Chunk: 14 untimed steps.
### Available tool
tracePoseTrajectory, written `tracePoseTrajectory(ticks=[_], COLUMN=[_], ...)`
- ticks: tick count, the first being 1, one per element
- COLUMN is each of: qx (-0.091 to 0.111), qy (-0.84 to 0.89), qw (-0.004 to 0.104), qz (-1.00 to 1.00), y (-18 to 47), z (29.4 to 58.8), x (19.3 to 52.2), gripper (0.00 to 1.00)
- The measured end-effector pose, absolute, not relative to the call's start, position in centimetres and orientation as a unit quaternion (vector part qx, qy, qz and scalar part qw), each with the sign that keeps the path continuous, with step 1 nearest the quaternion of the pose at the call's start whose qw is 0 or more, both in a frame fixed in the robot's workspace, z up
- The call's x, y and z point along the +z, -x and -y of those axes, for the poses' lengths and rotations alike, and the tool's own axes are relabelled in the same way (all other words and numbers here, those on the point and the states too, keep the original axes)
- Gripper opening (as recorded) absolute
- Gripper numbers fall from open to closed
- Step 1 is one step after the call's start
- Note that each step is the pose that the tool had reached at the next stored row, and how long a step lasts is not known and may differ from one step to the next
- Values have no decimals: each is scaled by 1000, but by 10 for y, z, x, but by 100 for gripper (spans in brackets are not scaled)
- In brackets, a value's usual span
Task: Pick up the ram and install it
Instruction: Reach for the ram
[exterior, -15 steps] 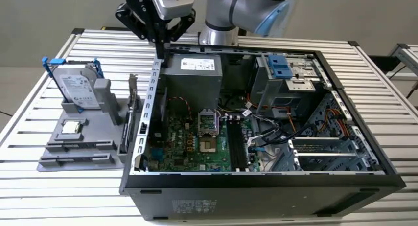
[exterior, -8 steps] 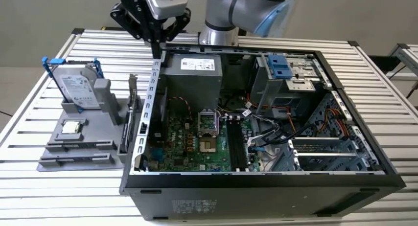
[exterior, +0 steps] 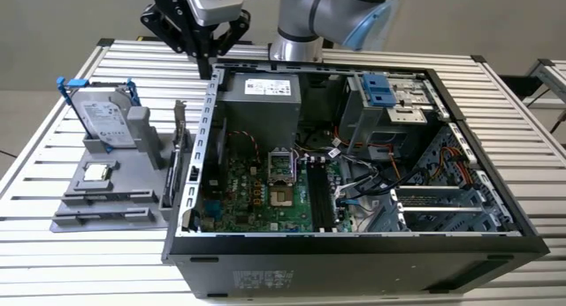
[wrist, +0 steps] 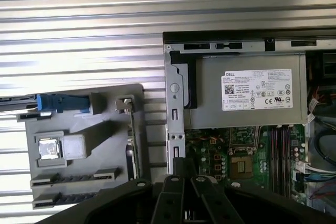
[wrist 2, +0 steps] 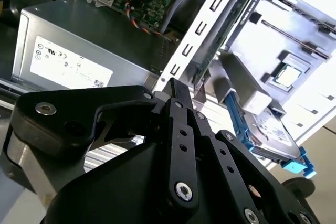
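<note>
The jaws are drawn together with nothing between them. Their fingertips (exterior: 204, 55) point down above the rear corner of the open computer case (exterior: 354, 253) and touch nothing. The ram (exterior: 180, 147) is well apart from them: it stands on its long edge in the grey holder (exterior: 106, 210) on the counter (exterior: 44, 266), below the jaws and to the exterior view's left of their tips, in the low slotted rails at the holder's front left. In the second wrist view an expansion card shows past the closed tips as a dark green strip running alongside the perforated metal wall. In the first wrist view it is a thin strip (wrist: 130, 145) at the holder's edge nearest the case. Farther from the jaws on the same holder, a hard drive (exterior: 108, 120) in a blue frame stands upright and a square processor chip (exterior: 95, 173) lies flat in a recess. On the jaws' other side, inside the case, the grey power supply (exterior: 261, 97) lies closest beneath them. The green motherboard (exterior: 248, 200) lies beyond it, and long black slots (exterior: 320, 200) run along the board's far side.
</note>
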<state>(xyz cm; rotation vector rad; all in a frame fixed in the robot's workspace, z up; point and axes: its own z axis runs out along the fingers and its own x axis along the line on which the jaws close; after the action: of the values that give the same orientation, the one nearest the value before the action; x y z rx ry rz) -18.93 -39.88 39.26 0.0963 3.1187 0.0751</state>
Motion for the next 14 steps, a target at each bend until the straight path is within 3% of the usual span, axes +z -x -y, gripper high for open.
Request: tracePoseTrajectory(ticks=[14], qx=[24], qy=[-26], qw=[10], qz=[-999], y=[207], z=[399], x=[393], gripper=[0])
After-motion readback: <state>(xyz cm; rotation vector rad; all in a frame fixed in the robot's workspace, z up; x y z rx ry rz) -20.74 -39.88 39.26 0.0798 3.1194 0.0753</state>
